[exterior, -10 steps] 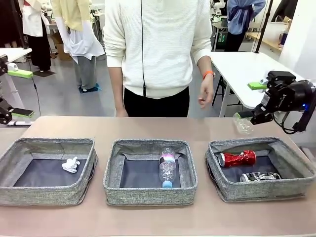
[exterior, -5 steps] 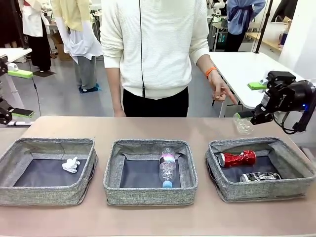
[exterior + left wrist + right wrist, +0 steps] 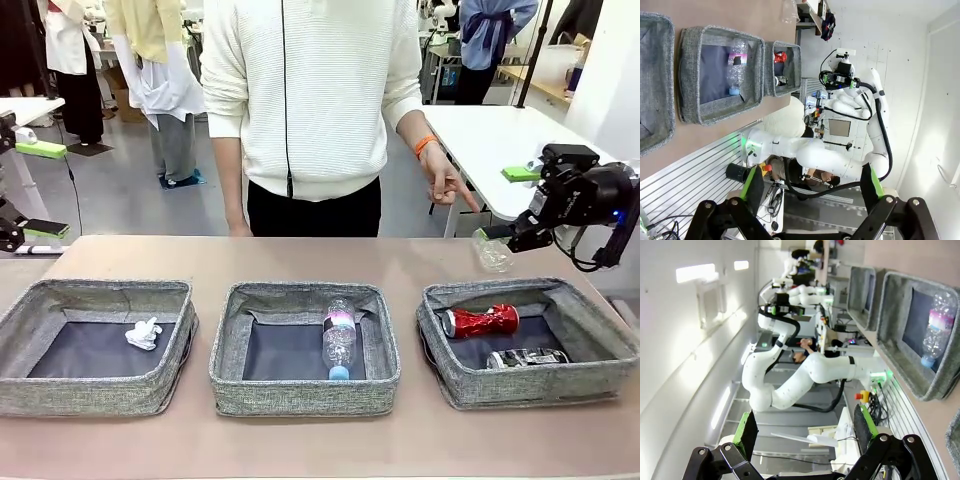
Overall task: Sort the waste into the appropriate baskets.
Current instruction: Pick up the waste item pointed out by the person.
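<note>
Three grey baskets stand in a row. The left basket [image 3: 100,390] holds a white tissue wad [image 3: 143,333]. A clear bottle [image 3: 339,338] lies in the middle basket [image 3: 300,395]. The right basket [image 3: 455,375] holds a crushed red can [image 3: 481,321] and a black-silver can [image 3: 527,357]. Crumpled clear plastic [image 3: 493,252] rests on the table behind that basket, just under the lower finger of my open right gripper [image 3: 505,204]. My left gripper [image 3: 40,188] hangs open at the far left edge. Both wrist views show empty jaws, left gripper [image 3: 810,182] and right gripper [image 3: 805,430].
A person in a white sweater stands at the far side, one hand [image 3: 445,185] held out close to my right gripper. A white table [image 3: 480,130] stands behind on the right. Bare tabletop [image 3: 300,260] runs behind the baskets and along the front edge.
The person's hand has risen from hanging at the side and now reaches out toward my right gripper. Neither arm has moved, and the waste lies as before.
</note>
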Robot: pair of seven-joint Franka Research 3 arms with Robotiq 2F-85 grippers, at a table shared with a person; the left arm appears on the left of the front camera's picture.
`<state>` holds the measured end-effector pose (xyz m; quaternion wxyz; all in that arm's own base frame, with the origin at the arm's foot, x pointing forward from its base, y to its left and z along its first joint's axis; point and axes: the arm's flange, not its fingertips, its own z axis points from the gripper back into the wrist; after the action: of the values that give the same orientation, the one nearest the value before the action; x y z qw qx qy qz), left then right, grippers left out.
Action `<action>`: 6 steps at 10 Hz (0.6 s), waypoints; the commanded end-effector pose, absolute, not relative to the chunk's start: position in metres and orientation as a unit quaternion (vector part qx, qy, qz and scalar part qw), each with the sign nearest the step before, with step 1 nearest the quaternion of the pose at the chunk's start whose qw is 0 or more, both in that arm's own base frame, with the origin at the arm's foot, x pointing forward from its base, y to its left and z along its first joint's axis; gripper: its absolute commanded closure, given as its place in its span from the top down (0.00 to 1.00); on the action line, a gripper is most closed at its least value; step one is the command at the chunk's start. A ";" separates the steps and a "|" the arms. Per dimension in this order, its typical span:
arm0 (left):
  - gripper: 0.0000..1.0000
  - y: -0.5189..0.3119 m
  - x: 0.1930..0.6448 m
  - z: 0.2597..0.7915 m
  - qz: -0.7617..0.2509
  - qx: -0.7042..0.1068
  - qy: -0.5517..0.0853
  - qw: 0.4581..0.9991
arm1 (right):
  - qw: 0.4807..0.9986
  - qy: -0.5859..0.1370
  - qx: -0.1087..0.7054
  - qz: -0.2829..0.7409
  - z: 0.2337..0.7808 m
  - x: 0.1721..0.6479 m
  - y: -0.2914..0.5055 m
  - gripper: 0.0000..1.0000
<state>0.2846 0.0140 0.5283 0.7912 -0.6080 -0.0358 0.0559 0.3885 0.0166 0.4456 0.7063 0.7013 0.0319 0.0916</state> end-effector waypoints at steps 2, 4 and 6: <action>1.00 0.016 0.284 0.528 0.047 -0.611 -0.040 0.789 | 0.941 -0.118 0.319 -0.001 0.435 0.424 0.044 1.00; 1.00 0.016 0.284 0.528 0.047 -0.611 -0.040 0.789 | 0.970 -0.179 0.160 0.040 0.459 0.437 0.021 1.00; 1.00 0.016 0.284 0.528 0.047 -0.611 -0.040 0.789 | 0.956 -0.285 -0.067 -0.035 0.482 0.446 -0.015 1.00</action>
<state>0.2850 0.0143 0.5277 0.7910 -0.6082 -0.0351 0.0565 0.4503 -0.0088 0.4795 0.9270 0.3079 -0.1847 0.1081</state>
